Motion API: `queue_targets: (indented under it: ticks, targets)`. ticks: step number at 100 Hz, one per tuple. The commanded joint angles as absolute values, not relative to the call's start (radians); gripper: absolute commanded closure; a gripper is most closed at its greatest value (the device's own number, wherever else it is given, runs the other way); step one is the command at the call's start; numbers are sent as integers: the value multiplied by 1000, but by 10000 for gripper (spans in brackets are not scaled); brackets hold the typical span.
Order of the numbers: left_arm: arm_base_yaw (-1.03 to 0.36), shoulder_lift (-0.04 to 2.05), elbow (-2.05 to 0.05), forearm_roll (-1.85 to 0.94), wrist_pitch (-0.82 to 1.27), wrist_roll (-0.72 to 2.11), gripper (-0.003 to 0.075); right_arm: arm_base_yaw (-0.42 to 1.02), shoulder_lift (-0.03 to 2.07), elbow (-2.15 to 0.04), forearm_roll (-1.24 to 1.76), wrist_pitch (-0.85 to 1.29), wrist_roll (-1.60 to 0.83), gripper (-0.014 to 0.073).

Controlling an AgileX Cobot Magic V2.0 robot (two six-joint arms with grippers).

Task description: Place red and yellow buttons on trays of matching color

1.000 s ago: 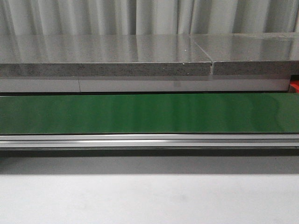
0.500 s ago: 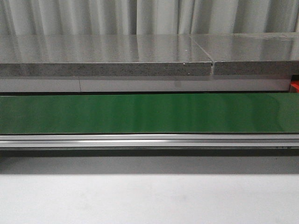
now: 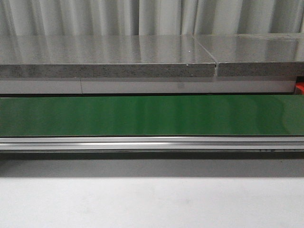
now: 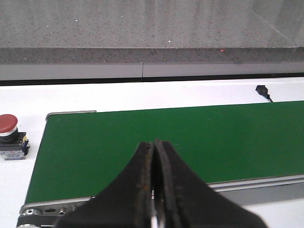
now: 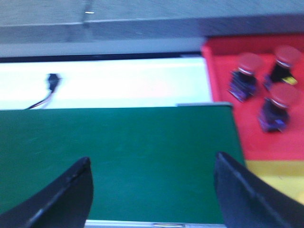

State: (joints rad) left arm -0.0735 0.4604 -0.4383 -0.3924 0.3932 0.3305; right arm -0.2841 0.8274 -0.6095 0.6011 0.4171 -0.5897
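Note:
In the right wrist view, three red buttons (image 5: 246, 77) (image 5: 283, 62) (image 5: 275, 107) stand on the red tray (image 5: 223, 52), just past the end of the green belt (image 5: 142, 156). A strip of the yellow tray (image 5: 280, 173) shows beside the red one. My right gripper (image 5: 153, 164) hangs open over the belt with nothing between its fingers. In the left wrist view another red button (image 4: 9, 135) stands on the white table off the belt's end. My left gripper (image 4: 154, 145) is shut and empty above the belt (image 4: 190, 137). No yellow button is in view. Neither gripper shows in the front view.
The green conveyor belt (image 3: 152, 115) runs across the front view with a metal rail (image 3: 152, 142) along its near side and a grey stone ledge (image 3: 109, 70) behind. A small black sensor with a cable (image 5: 51, 81) (image 4: 262, 90) lies on the white surface beyond the belt.

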Motion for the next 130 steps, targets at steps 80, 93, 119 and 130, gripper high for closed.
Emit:
queue_targets:
  ticks: [80, 93, 119, 130]
  targets:
    - [-80, 464, -465, -412, 328, 326, 739, -197, 712, -641, 617, 388, -646, 713]
    - [-80, 464, -465, -412, 328, 326, 739, -197, 712, -641, 617, 388, -646, 713]
    - [-80, 464, -453, -412, 328, 326, 738, -197, 712, -641, 617, 388, -646, 713]
    - [-80, 473, -431, -412, 328, 326, 678, -197, 712, -641, 617, 388, -646, 713]
